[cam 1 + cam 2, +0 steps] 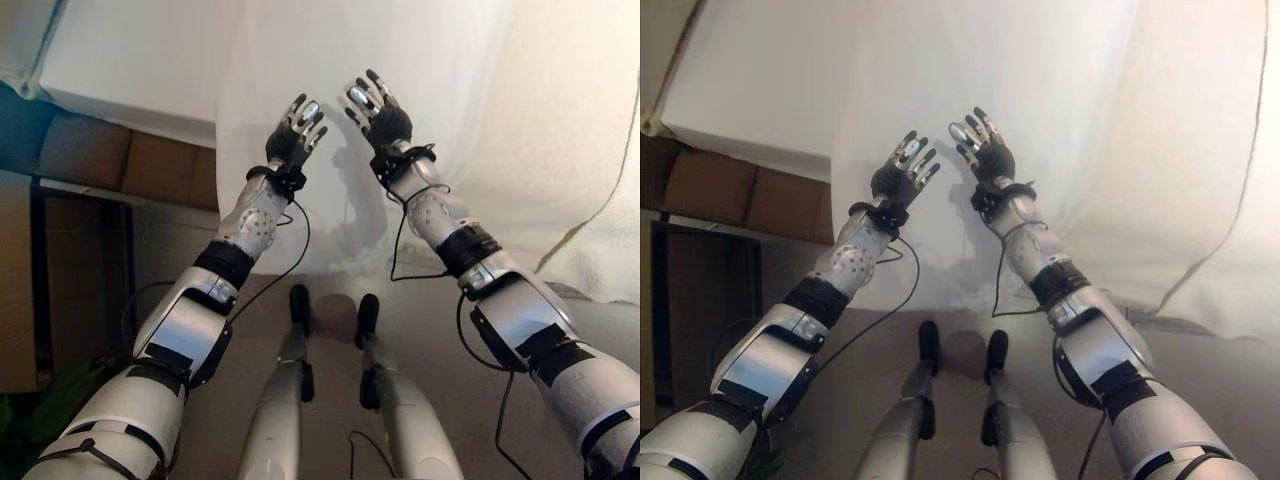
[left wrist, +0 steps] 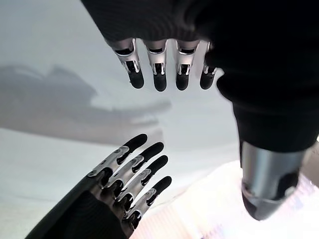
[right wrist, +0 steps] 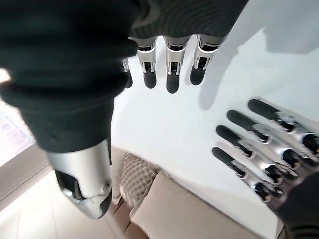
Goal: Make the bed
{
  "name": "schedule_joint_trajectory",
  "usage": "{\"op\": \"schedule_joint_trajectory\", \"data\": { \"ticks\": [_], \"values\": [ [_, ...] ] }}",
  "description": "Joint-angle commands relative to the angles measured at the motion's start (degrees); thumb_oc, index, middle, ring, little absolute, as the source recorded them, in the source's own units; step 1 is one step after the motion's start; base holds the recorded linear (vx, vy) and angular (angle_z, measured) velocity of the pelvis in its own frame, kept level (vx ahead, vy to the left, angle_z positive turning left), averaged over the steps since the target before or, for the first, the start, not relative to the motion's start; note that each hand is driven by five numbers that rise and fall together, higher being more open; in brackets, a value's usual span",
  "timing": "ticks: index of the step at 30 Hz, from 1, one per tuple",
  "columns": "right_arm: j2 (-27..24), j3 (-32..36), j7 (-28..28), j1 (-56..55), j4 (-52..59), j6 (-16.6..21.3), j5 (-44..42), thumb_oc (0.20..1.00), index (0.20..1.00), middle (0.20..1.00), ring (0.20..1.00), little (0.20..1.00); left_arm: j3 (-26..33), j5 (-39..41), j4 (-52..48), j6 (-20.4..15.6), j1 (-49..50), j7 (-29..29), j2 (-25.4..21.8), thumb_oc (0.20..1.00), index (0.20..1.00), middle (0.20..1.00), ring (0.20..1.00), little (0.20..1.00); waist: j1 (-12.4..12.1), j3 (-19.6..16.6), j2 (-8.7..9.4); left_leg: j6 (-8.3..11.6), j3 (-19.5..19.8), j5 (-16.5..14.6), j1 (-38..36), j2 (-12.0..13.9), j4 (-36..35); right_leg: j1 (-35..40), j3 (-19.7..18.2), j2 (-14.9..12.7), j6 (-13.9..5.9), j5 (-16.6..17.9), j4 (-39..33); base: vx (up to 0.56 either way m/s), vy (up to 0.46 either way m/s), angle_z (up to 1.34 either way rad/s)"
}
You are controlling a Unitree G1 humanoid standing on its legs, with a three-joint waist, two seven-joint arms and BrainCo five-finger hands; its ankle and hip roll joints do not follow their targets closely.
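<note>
Reaching side by side over the white sheet [image 1: 400,220] hanging off the bed [image 1: 130,70], left robot hand [image 1: 296,132] and right robot hand [image 1: 376,110] spread open fingers, seemingly poised to grasp and straighten it.

Both arms reach up mid-frame, left hand [image 1: 295,135] and right hand [image 1: 378,112] side by side, fingers straight and spread.

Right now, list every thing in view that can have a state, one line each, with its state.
left hand: open, fingers straight, raised in front of the hanging sheet, holding nothing.
right hand: open, fingers straight, beside the left hand, holding nothing.
white sheet: draped over the bed's edge, hanging toward the floor, not gripped.
bed: covered in white on top, not yet made.
</note>
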State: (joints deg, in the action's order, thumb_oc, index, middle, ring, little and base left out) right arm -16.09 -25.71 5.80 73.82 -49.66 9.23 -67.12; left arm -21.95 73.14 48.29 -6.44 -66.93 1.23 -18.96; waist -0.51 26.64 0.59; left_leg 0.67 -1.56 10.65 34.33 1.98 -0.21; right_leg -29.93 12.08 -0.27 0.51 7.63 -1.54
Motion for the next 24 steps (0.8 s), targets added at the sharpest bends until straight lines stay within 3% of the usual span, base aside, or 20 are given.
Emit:
{"op": "schedule_joint_trajectory", "data": {
  "ticks": [1, 11, 18, 24],
  "values": [
    [-0.2, 1.5, 1.7, 6.3, -0.1, 3.0, -2.7, 1.000, 1.000, 1.000, 1.000, 1.000, 2.1, 2.2, 2.2, -0.5, -6.7, -0.6, -0.3, 1.000, 1.000, 1.000, 1.000, 1.000, 0.1, 1.0, 1.94, 4.09, 0.2, -5.1, 2.3, -2.8, 3.1, -4.1, -1.4, -2.2, -7.28, -0.1, 0.6, -0.02, -0.042, 0.14],
    [-3.7, -3.0, 7.1, 11.1, -12.4, -0.5, 1.9, 1.000, 1.000, 1.000, 1.000, 1.000, 0.5, -1.2, 10.9, -1.9, -11.8, -5.8, -4.2, 1.000, 1.000, 1.000, 1.000, 1.000, 0.7, 3.2, 0.93, 4.54, 0.8, -4.9, 14.9, -3.2, 5.6, -15.3, -1.1, -2.7, -7.60, 2.1, 0.2, 0.00, -0.003, 0.01],
    [-5.9, -4.8, 10.6, 6.7, -15.7, -3.3, 12.5, 1.000, 1.000, 1.000, 1.000, 1.000, 1.1, -6.3, 14.0, -1.9, -7.0, -10.4, -6.7, 1.000, 1.000, 1.000, 1.000, 1.000, 0.9, 3.2, 0.30, 4.79, 0.7, -3.8, 17.3, -3.3, 4.0, -18.9, -0.7, -2.8, -7.40, 1.9, 0.3, 0.00, 0.000, 0.00],
    [-7.1, -2.5, 11.6, -1.5, -20.5, -6.0, 20.8, 1.000, 1.000, 1.000, 1.000, 1.000, 6.2, -9.0, 14.8, -2.8, 1.0, -13.1, -6.0, 1.000, 1.000, 1.000, 1.000, 1.000, 0.8, 3.2, -0.39, 4.62, 0.8, -4.0, 17.9, -3.6, 4.1, -20.1, -0.3, -3.3, -7.01, 1.1, 1.7, 0.00, -0.003, 0.06]
  ]
}}
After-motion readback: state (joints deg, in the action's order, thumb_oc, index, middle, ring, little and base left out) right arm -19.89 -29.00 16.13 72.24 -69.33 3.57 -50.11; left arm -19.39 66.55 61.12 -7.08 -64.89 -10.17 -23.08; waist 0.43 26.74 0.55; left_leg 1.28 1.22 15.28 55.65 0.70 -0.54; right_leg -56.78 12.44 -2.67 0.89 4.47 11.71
